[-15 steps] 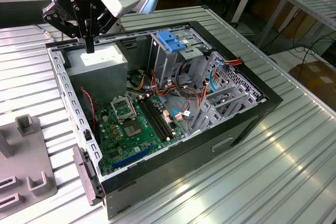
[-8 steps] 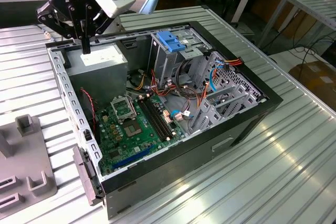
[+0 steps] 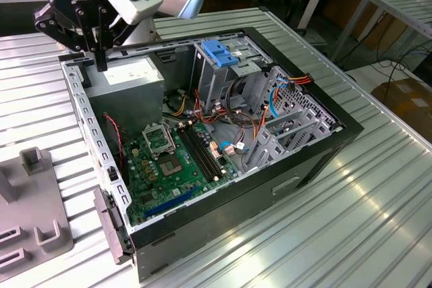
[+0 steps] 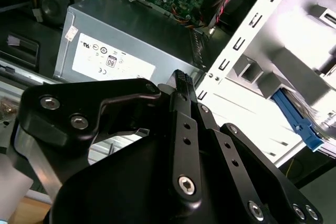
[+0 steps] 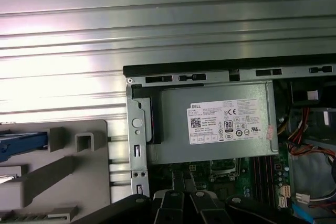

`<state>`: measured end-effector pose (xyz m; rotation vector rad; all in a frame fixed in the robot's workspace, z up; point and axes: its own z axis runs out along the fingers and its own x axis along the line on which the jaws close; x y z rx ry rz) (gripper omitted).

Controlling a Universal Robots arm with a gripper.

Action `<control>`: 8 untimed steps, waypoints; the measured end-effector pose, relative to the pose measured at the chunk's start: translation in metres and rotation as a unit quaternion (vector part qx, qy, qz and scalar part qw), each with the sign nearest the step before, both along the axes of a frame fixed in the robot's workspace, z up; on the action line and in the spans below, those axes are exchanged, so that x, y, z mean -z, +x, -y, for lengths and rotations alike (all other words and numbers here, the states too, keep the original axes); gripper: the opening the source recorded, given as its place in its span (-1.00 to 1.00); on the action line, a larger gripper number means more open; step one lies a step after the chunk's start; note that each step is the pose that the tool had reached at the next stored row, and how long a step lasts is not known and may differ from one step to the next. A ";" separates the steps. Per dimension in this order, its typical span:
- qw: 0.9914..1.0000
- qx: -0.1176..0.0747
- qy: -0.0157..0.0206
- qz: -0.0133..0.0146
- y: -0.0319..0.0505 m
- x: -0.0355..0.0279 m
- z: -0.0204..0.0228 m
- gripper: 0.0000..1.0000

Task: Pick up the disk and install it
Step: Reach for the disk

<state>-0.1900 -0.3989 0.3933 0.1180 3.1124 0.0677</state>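
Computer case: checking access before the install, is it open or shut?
Open: no panel covers the black metal computer case, so its green motherboard and grey power supply box show.

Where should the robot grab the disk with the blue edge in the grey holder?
Likely by the long blue edge, pinched from above. The disk sits among the raised blocks of the grey holder, which crowd it from the sides, so the top looks like the open way in.
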 end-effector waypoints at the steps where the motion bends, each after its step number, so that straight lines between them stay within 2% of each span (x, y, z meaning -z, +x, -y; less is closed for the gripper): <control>1: 1.000 0.000 0.000 0.000 -0.0016 0.0000 0.0000 -0.80; 8: 1.000 0.000 0.000 0.000 -0.0122 0.0000 0.0000 -0.80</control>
